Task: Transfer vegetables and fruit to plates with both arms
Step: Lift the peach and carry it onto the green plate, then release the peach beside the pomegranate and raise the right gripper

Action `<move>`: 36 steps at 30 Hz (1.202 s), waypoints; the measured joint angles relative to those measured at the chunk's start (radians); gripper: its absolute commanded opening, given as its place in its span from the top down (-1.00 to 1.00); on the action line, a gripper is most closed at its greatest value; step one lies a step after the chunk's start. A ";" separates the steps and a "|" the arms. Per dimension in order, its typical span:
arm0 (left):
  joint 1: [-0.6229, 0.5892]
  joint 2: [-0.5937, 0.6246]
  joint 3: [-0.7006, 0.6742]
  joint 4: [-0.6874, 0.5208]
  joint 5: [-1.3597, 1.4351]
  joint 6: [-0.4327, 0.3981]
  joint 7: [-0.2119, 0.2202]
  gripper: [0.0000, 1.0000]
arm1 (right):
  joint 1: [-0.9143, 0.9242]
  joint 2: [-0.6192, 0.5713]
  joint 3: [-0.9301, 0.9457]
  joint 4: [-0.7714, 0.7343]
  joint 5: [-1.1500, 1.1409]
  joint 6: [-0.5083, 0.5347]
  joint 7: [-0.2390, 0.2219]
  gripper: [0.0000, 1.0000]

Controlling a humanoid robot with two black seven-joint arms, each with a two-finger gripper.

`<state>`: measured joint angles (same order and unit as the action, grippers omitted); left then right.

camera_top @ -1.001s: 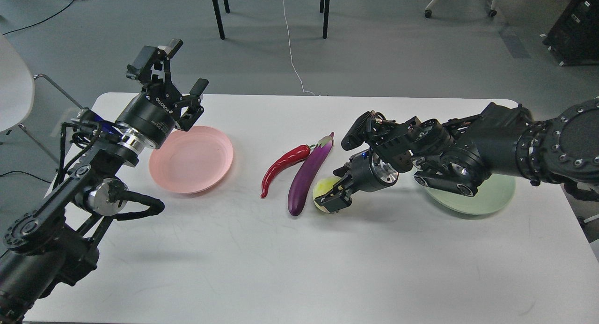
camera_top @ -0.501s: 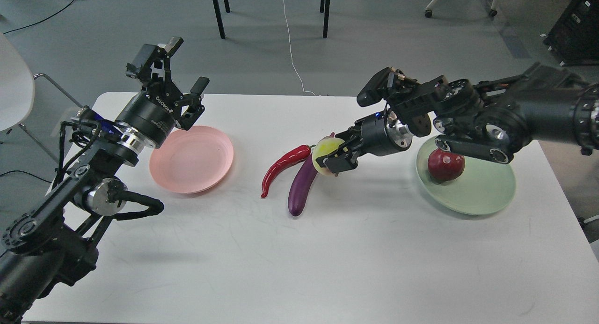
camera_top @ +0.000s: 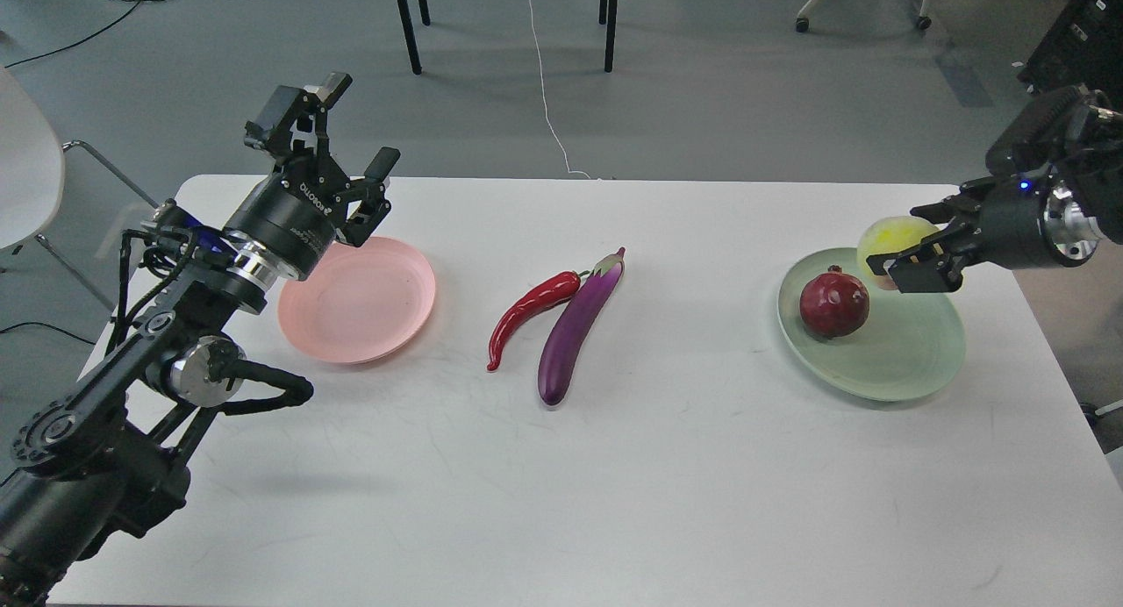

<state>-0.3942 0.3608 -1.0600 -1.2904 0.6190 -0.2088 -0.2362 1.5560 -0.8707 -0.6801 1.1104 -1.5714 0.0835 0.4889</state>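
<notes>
Step in hand: fruit delivery; right gripper [camera_top: 912, 247] clamped on the peach [camera_top: 890, 240], held over the far rim of the pale green plate [camera_top: 912, 361], apparently clear of it; pomegranate [camera_top: 833, 304] lying in that plate. Left gripper [camera_top: 346, 164] spread and empty, above the bare pink plate [camera_top: 360, 300]. Chili pepper [camera_top: 531, 313] and eggplant [camera_top: 579, 326] side by side mid-table [camera_top: 561, 484]. Next: lower the peach beside the pomegranate, then release.

A lab or robotics test room, by the look of it: a plain white rectangular bench [camera_top: 561, 467] stands on a grey hard floor [camera_top: 746, 107], loose black and white cables [camera_top: 548, 107] trail across it, black metal furniture legs [camera_top: 406, 24] and a caster-footed chair base [camera_top: 864, 10] stand behind.
</notes>
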 measured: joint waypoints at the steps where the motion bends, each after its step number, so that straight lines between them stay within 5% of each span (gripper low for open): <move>1: 0.000 -0.001 0.000 0.000 0.000 0.000 0.001 -0.97 | -0.018 -0.006 0.002 -0.011 0.000 -0.005 0.000 0.26; 12: -0.002 0.012 0.006 -0.002 0.002 0.000 0.002 -0.97 | -0.200 0.031 0.077 -0.154 -0.001 -0.039 0.000 0.19; 21: -0.002 0.015 0.006 -0.006 0.002 0.002 0.001 -0.97 | -0.291 0.102 0.140 -0.225 0.002 -0.052 0.000 -0.22; 25: -0.002 0.023 0.006 -0.006 0.002 0.002 0.001 -0.97 | -0.312 0.107 0.147 -0.242 0.006 -0.057 0.000 -0.67; 36: -0.002 0.024 0.006 -0.006 0.002 0.000 0.001 -0.97 | -0.322 0.105 0.164 -0.244 0.012 -0.059 0.000 -0.92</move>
<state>-0.3958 0.3845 -1.0538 -1.2965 0.6213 -0.2087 -0.2349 1.2335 -0.7652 -0.5160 0.8668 -1.5589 0.0250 0.4886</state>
